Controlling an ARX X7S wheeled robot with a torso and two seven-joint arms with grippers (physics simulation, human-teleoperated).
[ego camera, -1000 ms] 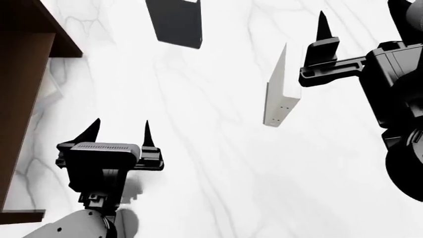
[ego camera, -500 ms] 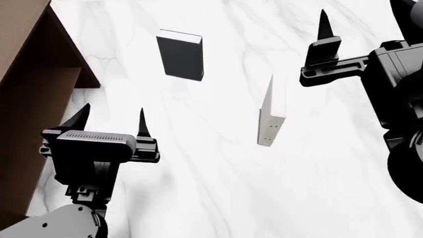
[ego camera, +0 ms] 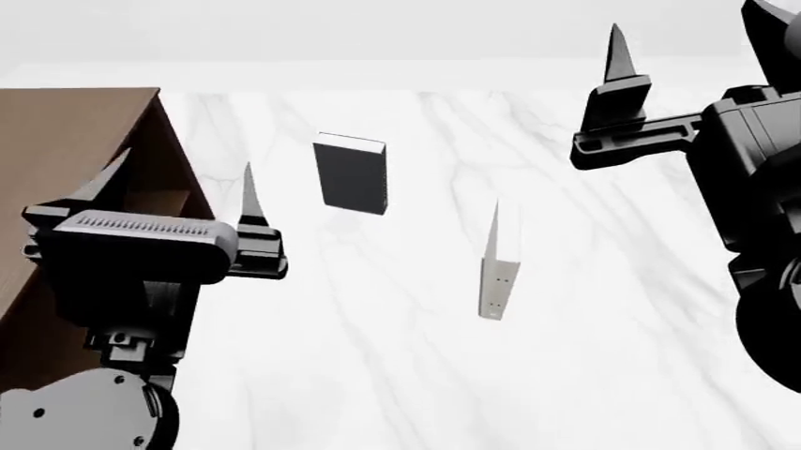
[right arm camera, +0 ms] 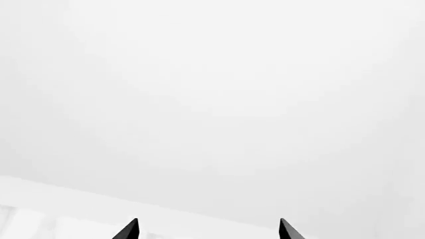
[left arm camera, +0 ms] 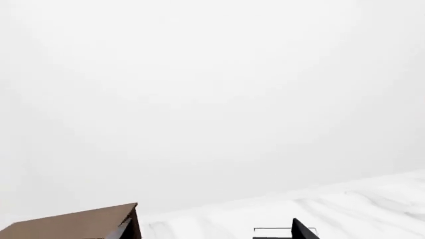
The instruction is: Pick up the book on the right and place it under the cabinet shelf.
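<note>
The book on the right is visible in the head view. The cabinet shelf (ego camera: 75,131) is a big dark brown box at the left of the head view; its flat top (left arm camera: 73,226) also shows in the left wrist view. My left gripper (ego camera: 182,187) hangs open and empty in front of the cabinet's near corner, its fingers pointing away from me. My right gripper (ego camera: 695,37) is raised at the far right, open and empty, well above the table. In the right wrist view only its two spread fingertips (right arm camera: 133,229) show against blank white.
Two books stand on the white marble table (ego camera: 375,375). A dark charcoal book (ego camera: 351,173) is upright at the middle, near the cabinet. A pale book with small dots on its spine (ego camera: 497,267) stands edge-on further right, below the right gripper.
The head view has tilted up, so both books and the cabinet sit lower in it and the cabinet's top now shows. My left gripper has risen towards the cabinet. The right gripper has barely moved.
</note>
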